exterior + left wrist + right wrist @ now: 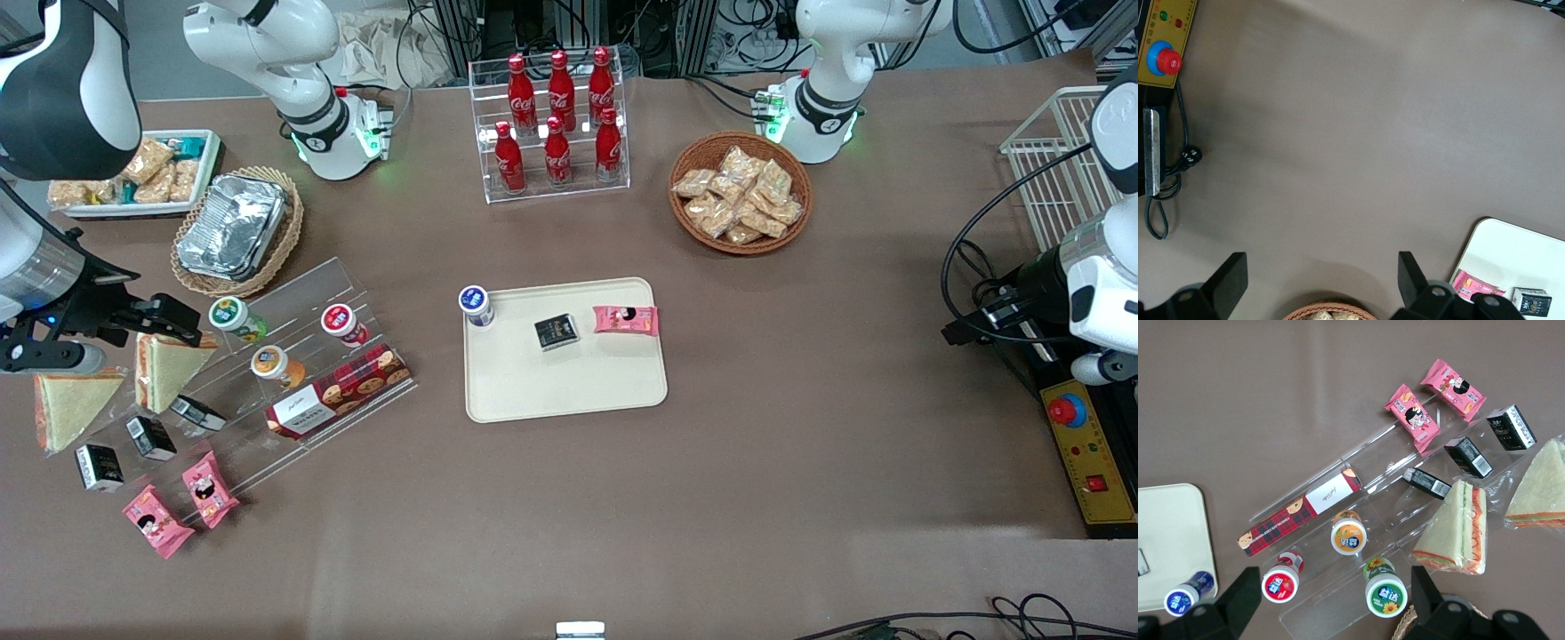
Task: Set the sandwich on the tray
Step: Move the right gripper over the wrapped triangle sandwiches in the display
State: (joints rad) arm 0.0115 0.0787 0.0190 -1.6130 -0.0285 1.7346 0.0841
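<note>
Front view: gripper hangs above the capped bottles on the acrylic stand, toward the working arm's end of the desk; tray well apart.
Right wrist view: fingers spread, empty. Sandwich likely light, soft, slippery-wrapped; pinch the bread faces gently.

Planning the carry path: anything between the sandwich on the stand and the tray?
Yes. The gripper, open, hovers over the capped bottles near the sandwich leaning on the clear stepped rack. That rack, with its capped bottles and cookie box, stands between the sandwich and the tray. The tray's nearer half is bare.
</note>
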